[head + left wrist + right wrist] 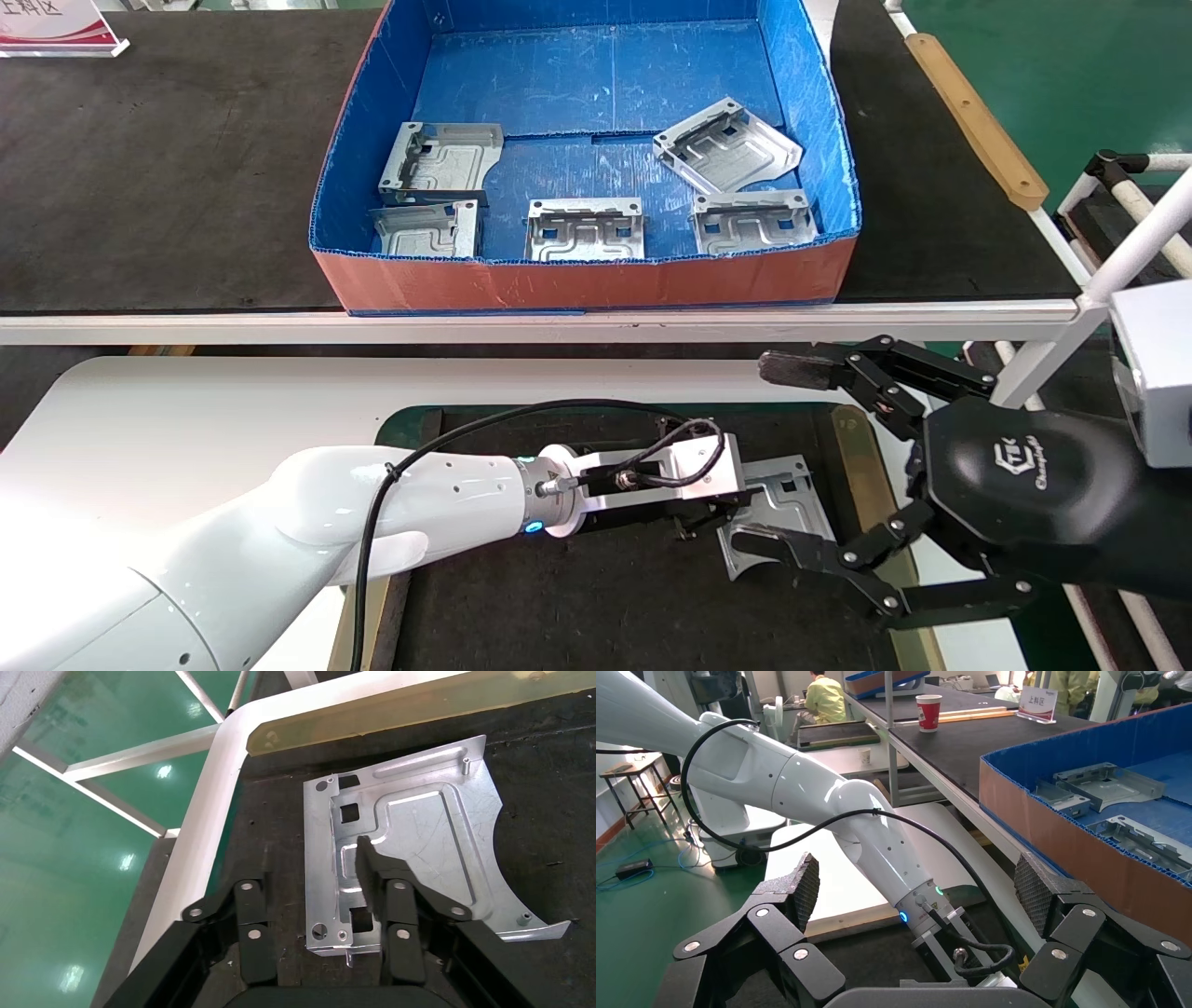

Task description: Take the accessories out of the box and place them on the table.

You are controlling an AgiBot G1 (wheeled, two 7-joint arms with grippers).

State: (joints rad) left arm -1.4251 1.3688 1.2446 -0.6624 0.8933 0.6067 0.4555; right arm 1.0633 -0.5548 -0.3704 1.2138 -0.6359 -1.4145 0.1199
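Bare black mat [577, 596] lies behind the left gripper [313, 874]; ahead, the plate [778, 508] and the spread right gripper [792, 461] block its way

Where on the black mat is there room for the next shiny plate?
The black mat is bare nearer the robot's left, under and beside the left arm. Its right end is crowded: one plate lies there, with the open left gripper over it and the open right gripper just beside.
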